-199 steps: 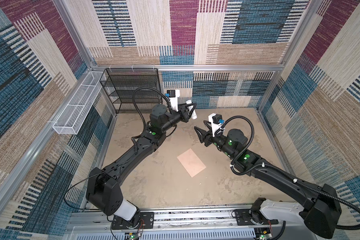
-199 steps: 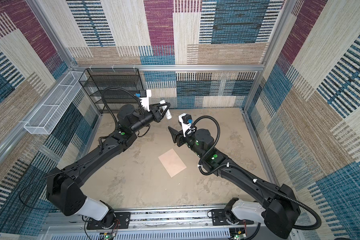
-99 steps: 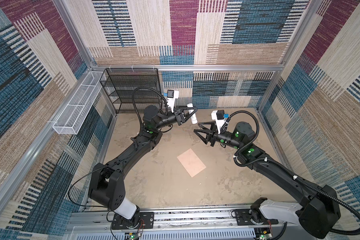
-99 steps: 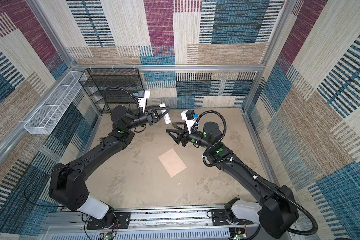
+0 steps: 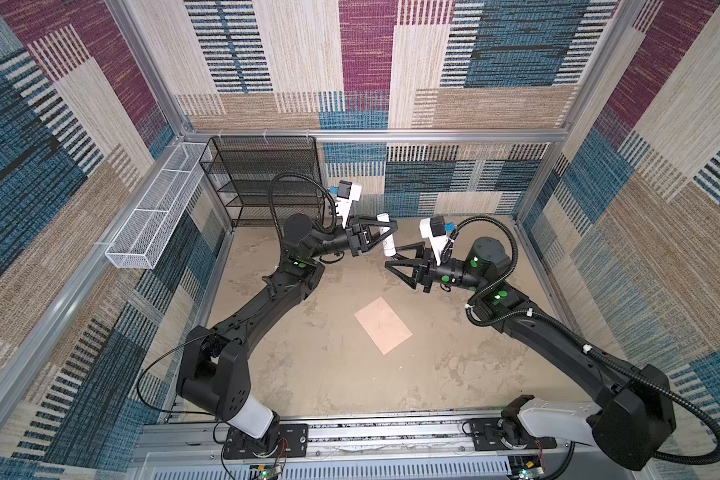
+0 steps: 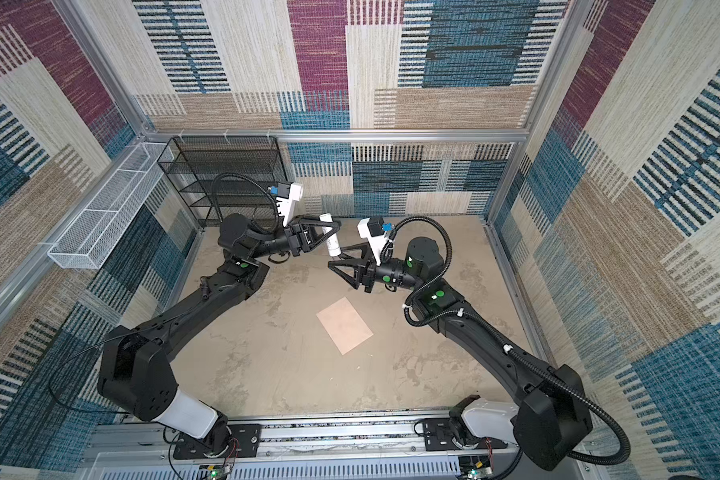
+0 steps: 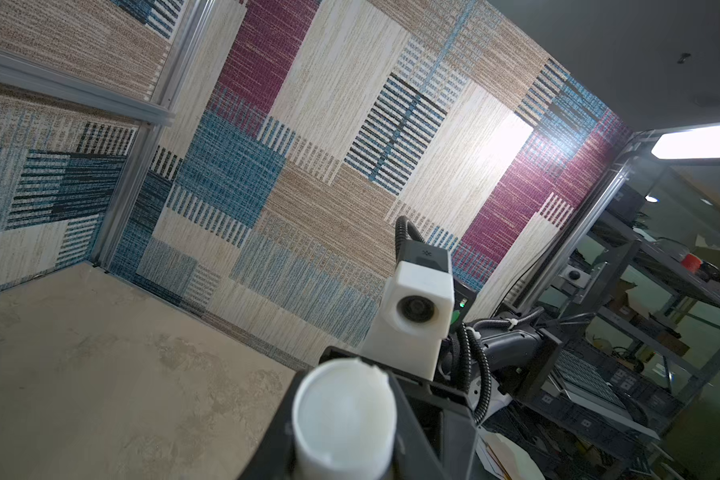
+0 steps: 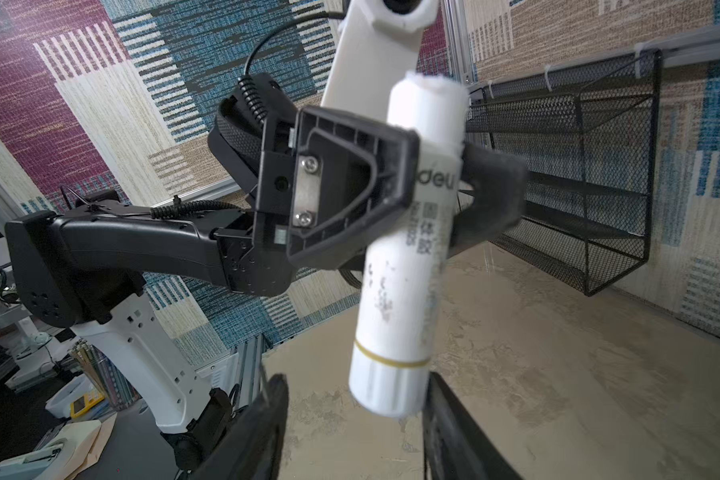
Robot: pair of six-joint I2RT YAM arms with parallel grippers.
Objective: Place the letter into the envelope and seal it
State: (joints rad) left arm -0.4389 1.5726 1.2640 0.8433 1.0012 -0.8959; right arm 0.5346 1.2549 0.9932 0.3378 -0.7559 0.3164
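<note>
The peach envelope lies flat and closed on the tan table, with neither gripper near it. The letter is out of view. Above the back of the table my left gripper is shut on a white glue stick, gripping it around the middle. My right gripper is open, and its jaws straddle the stick's ringed lower end. One finger is close to that end, while a gap shows on the other side.
A black wire rack stands at the back left corner. A white wire basket hangs on the left wall. Patterned walls enclose the table on three sides, and a metal rail runs along the front.
My right gripper has turned and moved left up to the glue stick's lower end, its jaws narrowing. My left gripper carried the stick slightly toward the front of the table.
</note>
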